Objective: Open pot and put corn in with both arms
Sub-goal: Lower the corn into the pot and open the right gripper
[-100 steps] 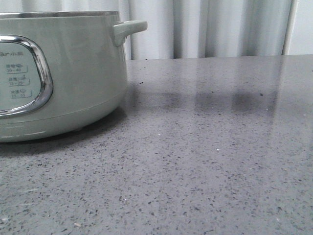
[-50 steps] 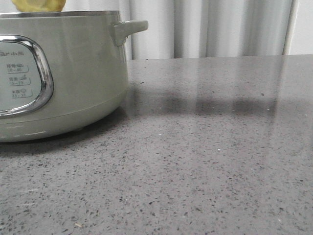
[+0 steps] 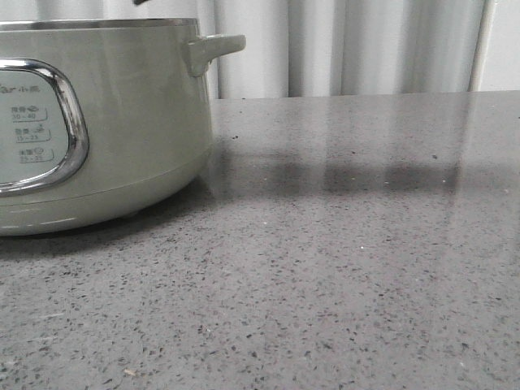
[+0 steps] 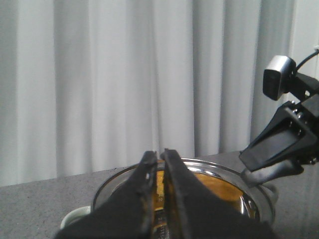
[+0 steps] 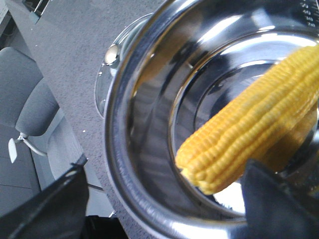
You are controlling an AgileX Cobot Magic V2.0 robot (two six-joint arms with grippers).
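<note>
Yellow against bright steel: the corn lies inside the open pot, down in its polished bowl, which puts the task at the drop-in step with the cob apparently delivered. The glass lid rests flat on the grey tabletop just beside the pot, its knob showing. The right claw hangs above the bowl with its two dark fingers set wide apart; the cob's end shows between them, and whether a finger touches it I cannot tell, though it looks let go. The left claw hovers near the pot's rim with its tips almost together and nothing visible between them. The next move, I judge, is to lift the right arm straight up out of the bowl, clearing the rim without nudging the pot.
</note>
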